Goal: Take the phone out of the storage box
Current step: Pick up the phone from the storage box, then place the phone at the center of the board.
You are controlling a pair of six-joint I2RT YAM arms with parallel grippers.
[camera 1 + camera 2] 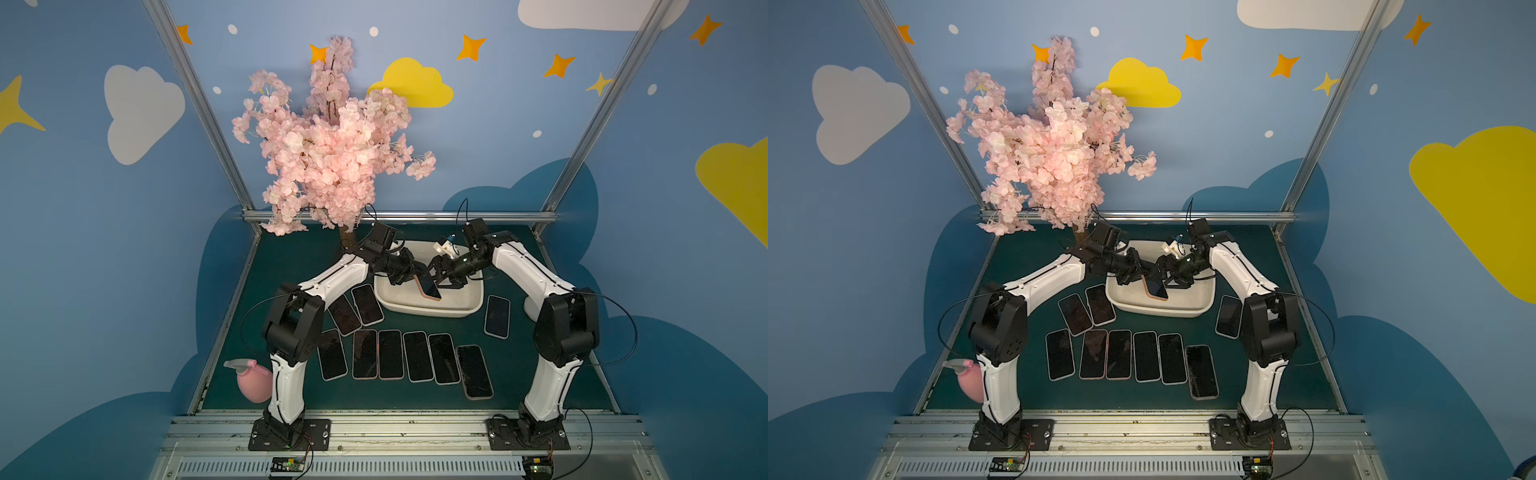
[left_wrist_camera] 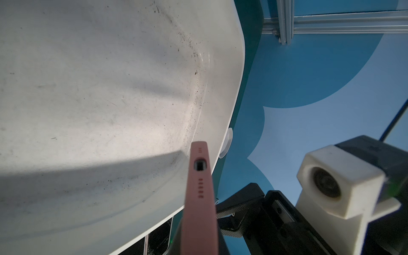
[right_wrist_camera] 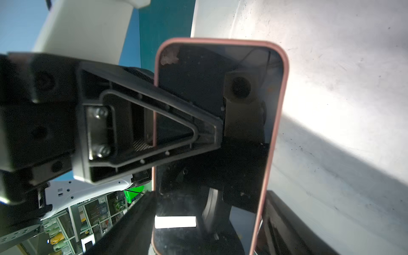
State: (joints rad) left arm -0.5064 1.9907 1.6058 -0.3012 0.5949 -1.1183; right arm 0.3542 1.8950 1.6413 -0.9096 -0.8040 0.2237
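Over green tabletop [image 1: 540,374], both arms [image 1: 328,282] arch inward, fingers [image 3: 136,164] clamping phone [image 1: 430,287].

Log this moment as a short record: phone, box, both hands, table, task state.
phone: pink-cased black-screened phone, tilted, over the box
box: cream-white rounded plastic storage box, speckled inside, no other phone seen in it
left hand: shut on the phone's faces
right hand: shut across the phone's width
table: nine dark-screened phones lying flat on the dark green tabletop, outside the box
task: phone lifted, not yet clear of the box
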